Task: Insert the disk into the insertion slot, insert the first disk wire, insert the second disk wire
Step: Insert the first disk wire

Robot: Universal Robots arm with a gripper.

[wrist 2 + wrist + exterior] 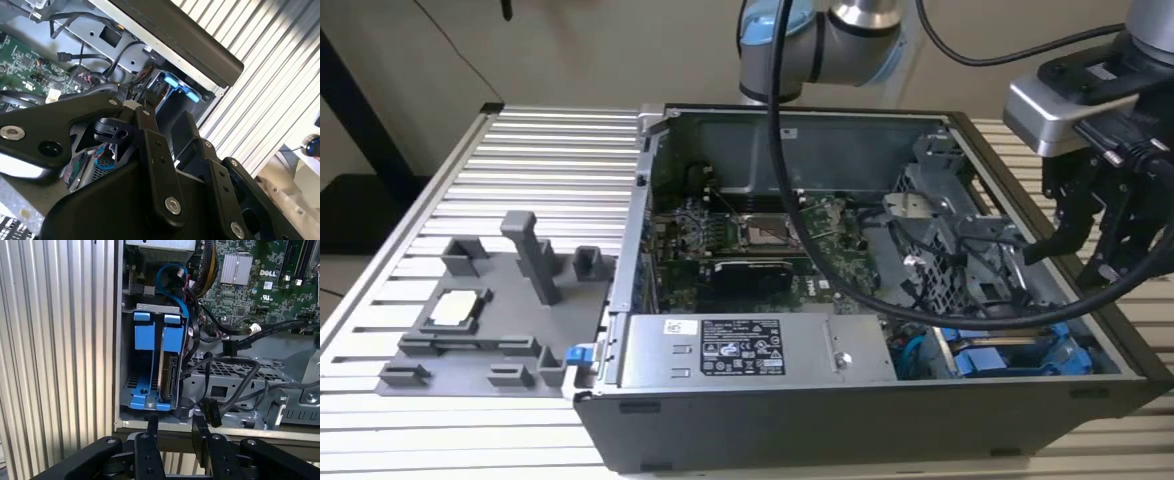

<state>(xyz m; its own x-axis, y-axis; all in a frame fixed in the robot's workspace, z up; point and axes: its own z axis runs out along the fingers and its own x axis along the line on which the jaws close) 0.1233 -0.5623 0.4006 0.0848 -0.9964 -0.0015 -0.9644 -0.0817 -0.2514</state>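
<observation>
Ribbed aluminium table (520, 160) carries an open computer case (854, 430).

Gripper (175, 420): released, fingers (152, 432) parted with nothing between them, stationed just outside the case wall, opposite the corner bay. A black cable connector (210, 412) hangs just beside one finger; contact cannot be told. Beyond it, the insertion slot (140, 382) sits in the case corner against the side wall. The disk (168, 372) stands inside it on edge in its blue carrier, port edge toward the gripper. No plug appears seated on that edge.

Judged risks:
- Loose black cables crowding the approach could snag a finger or be pushed into the bay.
- A connector taken off-square would likely jam at the port.
- Full seating of the disk cannot be confirmed, so plug pressure might shift it.

The first wrist view gives the port edge and the finger gap head-on. In the second wrist view the gripper's linkage stands before most of the bay. The exterior view supplies the gripper's station at the case edge on the exterior view's right, and the power supply (747, 350) along the near wall.
</observation>
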